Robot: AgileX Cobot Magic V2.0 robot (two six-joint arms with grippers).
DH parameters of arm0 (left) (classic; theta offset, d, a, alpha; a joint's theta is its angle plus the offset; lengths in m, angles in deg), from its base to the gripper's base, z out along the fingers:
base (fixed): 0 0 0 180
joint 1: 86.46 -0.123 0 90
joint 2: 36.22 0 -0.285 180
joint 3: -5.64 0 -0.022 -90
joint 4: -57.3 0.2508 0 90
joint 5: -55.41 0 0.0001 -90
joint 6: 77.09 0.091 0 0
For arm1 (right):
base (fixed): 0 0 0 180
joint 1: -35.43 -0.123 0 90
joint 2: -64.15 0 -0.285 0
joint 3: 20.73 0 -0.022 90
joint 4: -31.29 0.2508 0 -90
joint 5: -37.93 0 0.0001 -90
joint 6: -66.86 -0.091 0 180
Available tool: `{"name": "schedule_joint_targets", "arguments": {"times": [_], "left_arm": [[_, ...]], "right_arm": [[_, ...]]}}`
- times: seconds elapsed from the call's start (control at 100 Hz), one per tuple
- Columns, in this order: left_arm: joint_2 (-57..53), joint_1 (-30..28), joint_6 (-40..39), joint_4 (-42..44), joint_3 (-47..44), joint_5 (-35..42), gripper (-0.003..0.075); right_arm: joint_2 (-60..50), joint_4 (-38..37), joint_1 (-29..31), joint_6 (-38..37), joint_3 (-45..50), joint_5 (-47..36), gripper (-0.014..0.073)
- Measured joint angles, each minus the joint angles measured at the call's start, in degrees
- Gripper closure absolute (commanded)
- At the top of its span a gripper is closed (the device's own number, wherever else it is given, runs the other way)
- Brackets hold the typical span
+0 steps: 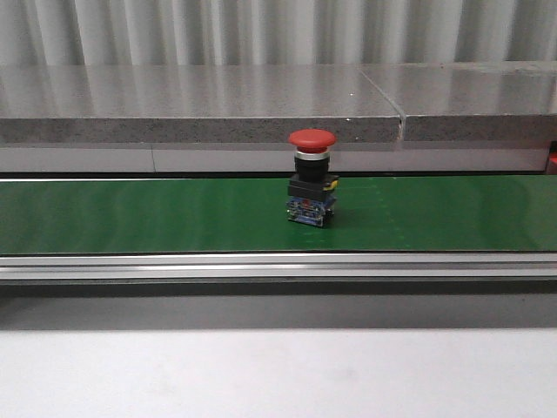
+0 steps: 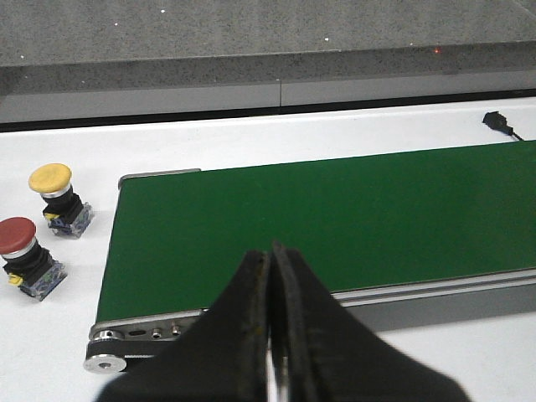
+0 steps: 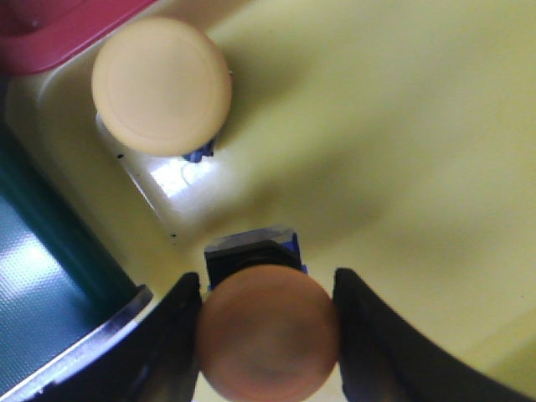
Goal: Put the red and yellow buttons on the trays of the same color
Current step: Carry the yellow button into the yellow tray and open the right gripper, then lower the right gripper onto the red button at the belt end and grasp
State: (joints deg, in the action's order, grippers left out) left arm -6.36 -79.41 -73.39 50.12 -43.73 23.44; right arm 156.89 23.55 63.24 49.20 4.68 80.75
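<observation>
right hand (image 3: 268, 335): my fingers sit either side of a yellow button (image 3: 268, 345), clamped on its cap, over the yellow tray (image 3: 402, 151).
left hand (image 2: 272, 335): fingers pressed together, holding nothing, hanging over the near end of the belt (image 2: 335, 226).
red button on belt (image 1: 312, 178): stands upright on the green belt, mushroom cap on top, black collar and a blue contact block below; nothing touches it.
other buttons: a second yellow button (image 3: 162, 86) already stands in the yellow tray; a spare yellow one (image 2: 55, 197) and a spare red one (image 2: 23, 251) stand on the white bench (image 2: 50, 352) just beside the belt end.
red tray (image 3: 59, 29): only a corner shows, touching the yellow tray's edge.
handling: i judge these light, stiff plastic parts, top-heavy under the wide cap, so likely to tip if nudged low. the cap is smooth and rounded and could slip; the squarer black body under it looks the surer place to pinch.
front view only: the red button on the belt, and that neither hand is near it.
left wrist only: the two spare buttons and the belt's roller end.
right wrist only: both trays and the button i hold; i cannot tell from it whether that button touches the tray floor.
</observation>
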Motion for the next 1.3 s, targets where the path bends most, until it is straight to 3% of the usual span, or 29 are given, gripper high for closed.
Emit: {"name": "schedule_joint_targets", "arguments": {"times": [0.15,0.3,0.37,0.61,0.92,1.3], "left_arm": [[0.0,0.0,0.0,0.0,0.0,0.0,0.074],[0.0,0.0,0.0,0.0,0.0,0.0,0.074],[0.0,0.0,0.0,0.0,0.0,0.0,0.074],[0.0,0.0,0.0,0.0,0.0,0.0,0.074],[0.0,0.0,0.0,0.0,0.0,0.0,0.074],[0.0,0.0,0.0,0.0,0.0,0.0,0.074]], "right_arm": [[1.5,0.0,0.0,0.0,0.0,-1.1,0.0346],[1.7,0.0,0.0,0.0,0.0,-1.9,0.0132],[1.7,0.0,0.0,0.0,0.0,-2.2,0.0083],[0.8,0.0,0.0,0.0,0.0,-3.2,0.0083],[-8.4,-0.7,-0.4,-0.1,0.0,-2.4,0.0083],[-15.2,-1.0,-12.7,0.1,0.0,2.6,0.0083]]}}
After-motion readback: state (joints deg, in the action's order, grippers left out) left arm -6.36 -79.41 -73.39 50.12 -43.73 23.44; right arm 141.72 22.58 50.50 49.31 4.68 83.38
